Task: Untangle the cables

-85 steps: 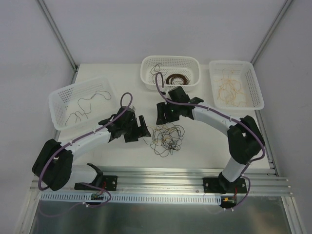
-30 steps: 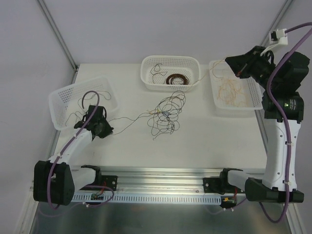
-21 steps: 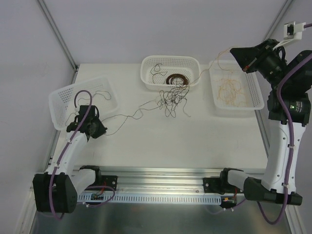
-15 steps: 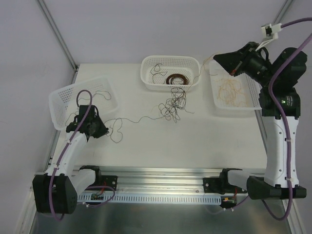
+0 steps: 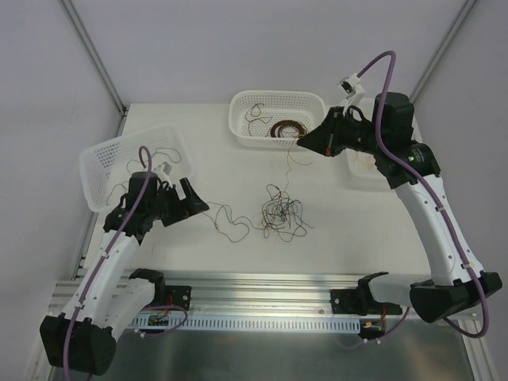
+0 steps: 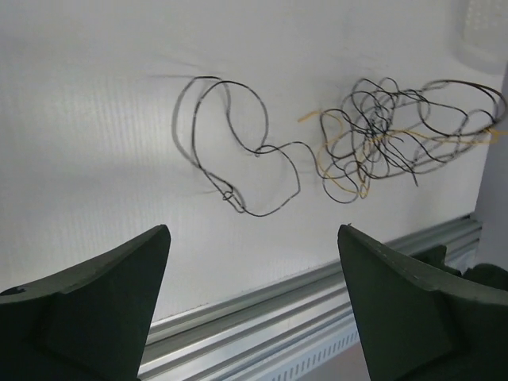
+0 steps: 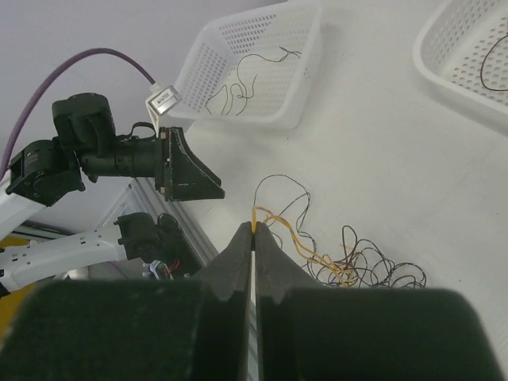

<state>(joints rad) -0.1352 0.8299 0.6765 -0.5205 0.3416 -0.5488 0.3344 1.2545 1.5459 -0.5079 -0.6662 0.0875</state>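
Since the previous frame, the right arm has swung down from over the far-right corner to just in front of the middle basket (image 5: 238,119). The clump (image 5: 282,216) has slid back toward mid-desk. The left fingers (image 5: 190,198) have sprung apart and let go of their strand.

Top view: the clump lies on the desk (image 5: 357,230), between the arms. A black strand (image 5: 226,226) trails from it toward the left fingers but stops short of them. The right fingers (image 5: 305,143) hang above and beyond the clump. A fine yellowish line from them down to it can be traced here.

Left wrist: the left fingers (image 6: 111,294) are spread wide with nothing between them. The black strand (image 6: 238,151) loops flat on the desk (image 6: 95,119), still joined to the clump (image 6: 381,127). It was probably dropped to regrip, since pulling dragged the whole knot.

Right wrist: the right fingers (image 7: 234,270) are clenched on a yellow strand (image 7: 255,216), which runs down into the clump (image 7: 365,266). Holding it high probably lets the tangle's weight draw the strand out. The left basket (image 7: 246,111) already holds a few black strands, so the sort looks partly done.
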